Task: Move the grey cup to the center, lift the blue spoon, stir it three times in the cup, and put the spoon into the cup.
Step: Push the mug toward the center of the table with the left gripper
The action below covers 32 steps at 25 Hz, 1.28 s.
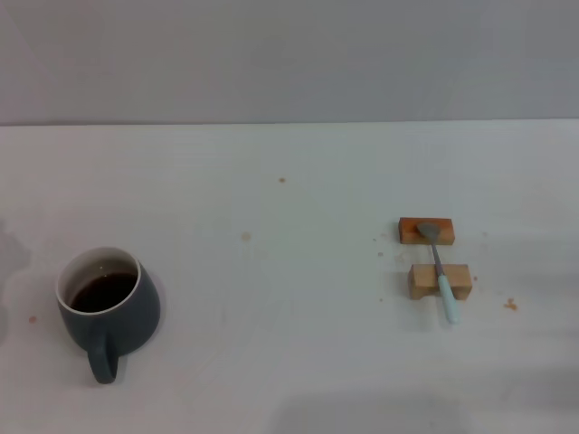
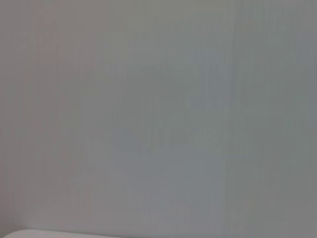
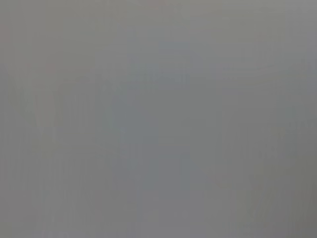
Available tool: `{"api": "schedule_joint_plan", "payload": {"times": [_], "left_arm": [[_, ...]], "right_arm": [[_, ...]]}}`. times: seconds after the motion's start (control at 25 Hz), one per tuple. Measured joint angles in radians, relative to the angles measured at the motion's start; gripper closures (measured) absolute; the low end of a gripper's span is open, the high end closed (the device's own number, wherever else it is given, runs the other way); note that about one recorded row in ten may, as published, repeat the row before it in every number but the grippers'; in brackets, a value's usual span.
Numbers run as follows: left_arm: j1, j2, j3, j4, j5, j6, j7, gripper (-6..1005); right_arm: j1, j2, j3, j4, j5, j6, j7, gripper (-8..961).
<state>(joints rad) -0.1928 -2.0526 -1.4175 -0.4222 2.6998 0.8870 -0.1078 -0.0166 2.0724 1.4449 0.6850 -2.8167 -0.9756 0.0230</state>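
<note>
The grey cup [image 1: 109, 309] stands upright at the near left of the white table, holding dark brown liquid, with its loop handle pointing toward me. The blue spoon [image 1: 440, 269] lies at the right across two small wooden blocks: its metal bowl rests on the far block [image 1: 426, 231], its neck crosses the near block [image 1: 440, 281], and its pale blue handle points toward me. Neither gripper shows in the head view. Both wrist views show only a plain grey surface, with no task object in them.
The white table [image 1: 289, 271] runs back to a grey wall. A few small brown specks lie on it near the middle and beside the blocks. A wide bare stretch of table separates the cup from the spoon.
</note>
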Motion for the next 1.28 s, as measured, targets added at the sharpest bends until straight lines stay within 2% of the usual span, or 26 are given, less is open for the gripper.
{"api": "schedule_joint_plan", "payload": {"times": [0.16, 0.44, 0.64, 0.96, 1.2, 1.28], "left_arm": [[0.002, 0.0, -0.02, 0.001, 0.0, 0.002, 0.003, 991], [0.007, -0.002, -0.034, 0.046, 0.001, 0.098, 0.006, 973], [0.026, -0.003, -0.039, 0.055, -0.003, 0.081, 0.006, 774], [0.078, -0.003, -0.042, 0.053, -0.006, 0.1, 0.006, 547], [0.105, -0.003, -0.043, 0.061, -0.004, 0.127, 0.006, 323], [0.118, -0.003, -0.039, 0.061, -0.003, 0.129, 0.002, 323]], "right_arm": [[0.0, 0.0, 0.0, 0.005, -0.001, 0.0, 0.0, 670], [0.001, 0.0, -0.004, 0.007, -0.003, 0.002, 0.0, 669], [0.006, 0.0, -0.007, 0.012, -0.003, 0.016, 0.0, 670], [0.005, 0.001, -0.012, 0.018, -0.003, 0.022, 0.0, 669], [0.005, 0.002, -0.015, 0.023, -0.003, 0.023, 0.0, 668], [0.005, 0.002, -0.016, 0.027, -0.002, 0.023, 0.0, 668]]}}
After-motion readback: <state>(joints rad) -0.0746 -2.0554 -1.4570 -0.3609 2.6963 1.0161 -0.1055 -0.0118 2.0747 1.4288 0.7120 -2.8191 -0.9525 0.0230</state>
